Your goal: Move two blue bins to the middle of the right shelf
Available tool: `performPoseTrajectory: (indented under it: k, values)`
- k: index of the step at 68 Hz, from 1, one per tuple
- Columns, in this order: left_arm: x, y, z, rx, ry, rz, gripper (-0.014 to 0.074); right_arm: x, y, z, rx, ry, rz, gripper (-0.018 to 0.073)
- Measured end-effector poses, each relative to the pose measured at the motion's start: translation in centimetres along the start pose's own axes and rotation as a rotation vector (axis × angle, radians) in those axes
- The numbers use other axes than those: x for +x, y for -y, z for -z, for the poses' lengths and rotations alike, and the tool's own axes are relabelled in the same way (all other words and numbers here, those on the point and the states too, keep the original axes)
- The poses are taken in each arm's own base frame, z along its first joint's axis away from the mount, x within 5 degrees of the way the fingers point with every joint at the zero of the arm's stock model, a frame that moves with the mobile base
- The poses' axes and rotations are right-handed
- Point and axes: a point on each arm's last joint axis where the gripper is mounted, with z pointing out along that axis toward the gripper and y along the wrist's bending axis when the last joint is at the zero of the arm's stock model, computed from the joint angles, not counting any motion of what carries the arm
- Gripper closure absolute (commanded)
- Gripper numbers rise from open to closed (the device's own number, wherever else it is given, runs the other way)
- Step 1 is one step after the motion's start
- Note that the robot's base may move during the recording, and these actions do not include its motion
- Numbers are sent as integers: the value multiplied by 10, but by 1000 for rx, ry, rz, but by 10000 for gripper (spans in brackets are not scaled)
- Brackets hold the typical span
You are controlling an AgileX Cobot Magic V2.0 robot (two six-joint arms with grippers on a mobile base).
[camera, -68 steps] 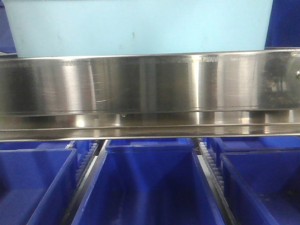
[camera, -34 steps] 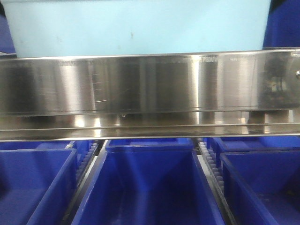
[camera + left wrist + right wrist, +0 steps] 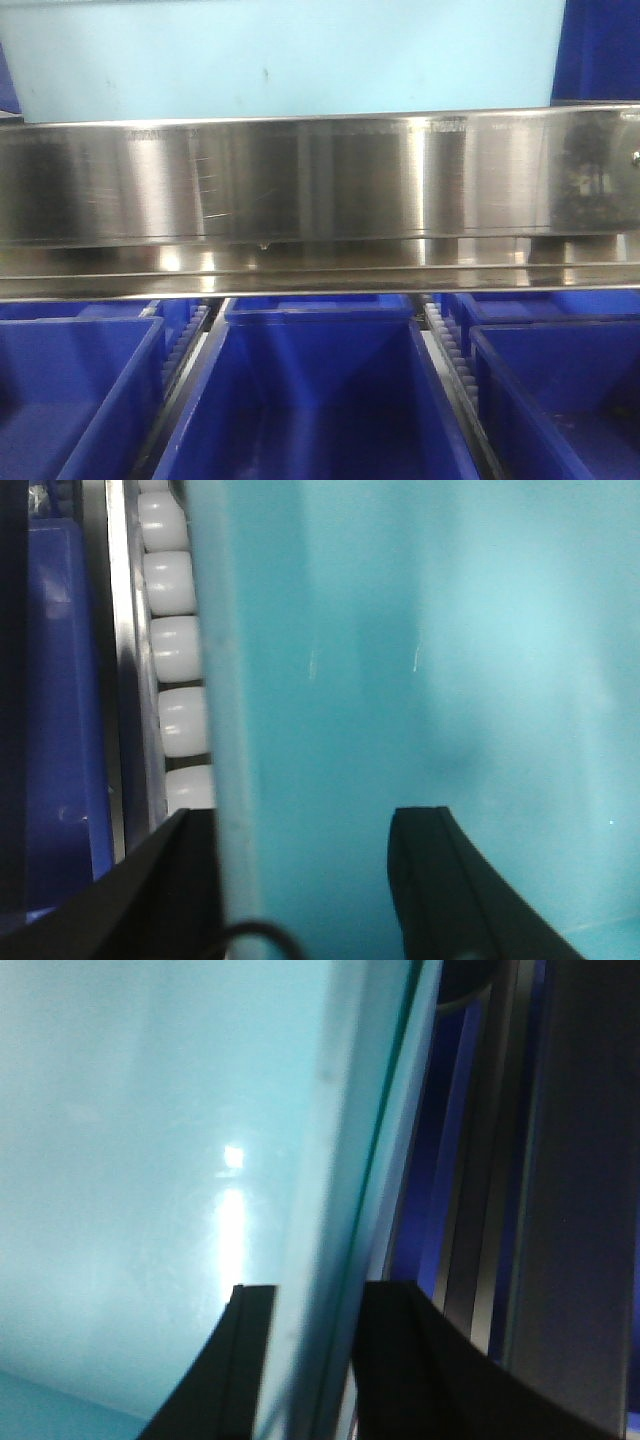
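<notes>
Above the steel shelf rail [image 3: 320, 180], the light-blue bin [image 3: 290, 60] has slid slightly left within the last second, so the carry seems under way, with the right gripper [image 3: 318, 1290] clamped on its wall and the left gripper [image 3: 300, 815] straddling the opposite wall, whether pinching or loose impossible to tell.

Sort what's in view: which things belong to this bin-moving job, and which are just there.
Job: light blue bin; left gripper and right gripper, each astride a wall of it.
Just there: untouched dark blue bins below; steel shelf rail; white rollers.
</notes>
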Motion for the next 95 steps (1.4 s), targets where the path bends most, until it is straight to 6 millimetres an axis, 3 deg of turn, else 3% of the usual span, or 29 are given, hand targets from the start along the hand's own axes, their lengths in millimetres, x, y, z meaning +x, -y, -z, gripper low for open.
performPoseTrajectory:
  k: [10,26,50,59,95]
  values:
    - [2,1,12,8,2,13,707,4,-2,12,-9,10,-3,713]
    - [-15,10,62,37,149,-5,707,0,-9,46,-36,131,8,713]
    - [-27,20,137,79,381,-32,707,-27,-27,117,-90,370,51,713]
    - [-27,20,142,82,399,-33,707,-29,-29,125,-93,389,62,713]
    - [-27,20,142,84,398,-32,707,-28,-28,124,-89,376,65,713]
